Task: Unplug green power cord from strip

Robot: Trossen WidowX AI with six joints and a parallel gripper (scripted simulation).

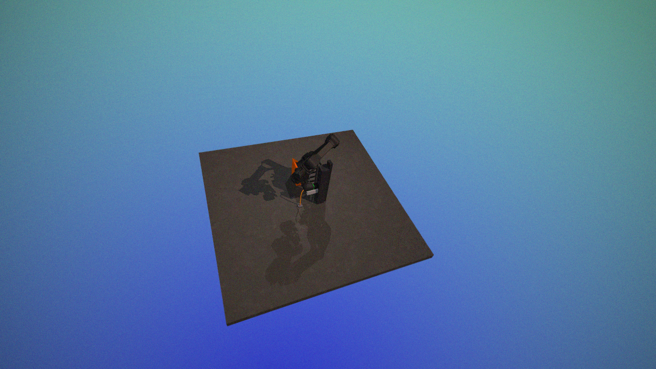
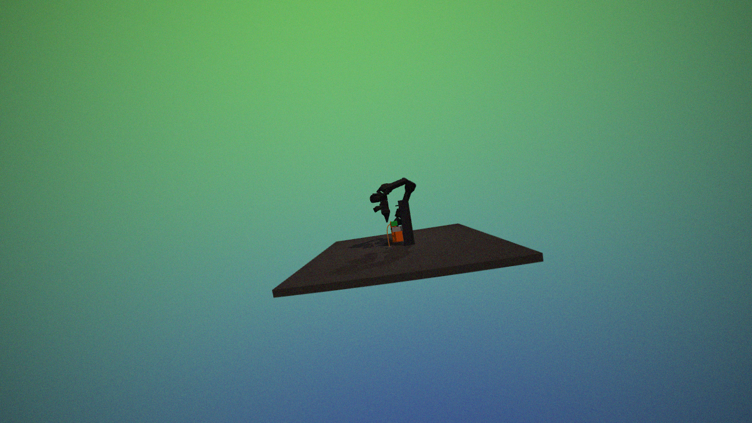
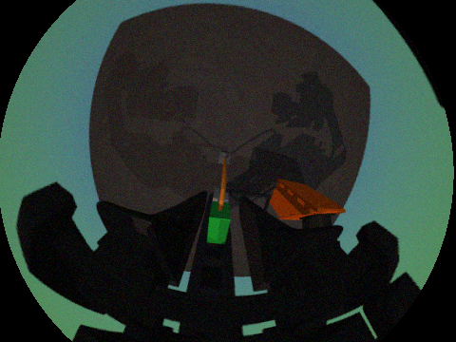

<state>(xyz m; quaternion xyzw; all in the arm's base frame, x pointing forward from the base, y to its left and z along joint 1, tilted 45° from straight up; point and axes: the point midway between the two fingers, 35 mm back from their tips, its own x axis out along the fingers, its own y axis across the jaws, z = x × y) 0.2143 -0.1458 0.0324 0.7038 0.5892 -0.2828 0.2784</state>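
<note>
The green plug (image 1: 313, 185) (image 2: 393, 223) (image 3: 218, 230) sits at the pale grey power strip (image 1: 312, 191) (image 2: 396, 230), beside the black tower. Its orange cord (image 1: 301, 198) (image 2: 388, 236) (image 3: 223, 178) curves down to a small grey piece on the board. My gripper (image 2: 386, 221) (image 3: 223, 198) is partly open, pointing down, with nothing held. In the exterior view its tips are just left of the plug and about level with its top. In the wrist view the plug shows in the gap between the fingers. In the top view my hand hides most of the plug.
The black tower (image 1: 323, 183) (image 2: 406, 226) stands close beside the plug and strip. An orange angled part (image 1: 294, 165) (image 2: 398, 236) (image 3: 304, 201) stands near them. All this is on a dark square board (image 1: 367, 229) (image 2: 446, 252) (image 3: 228, 57) with visible edges.
</note>
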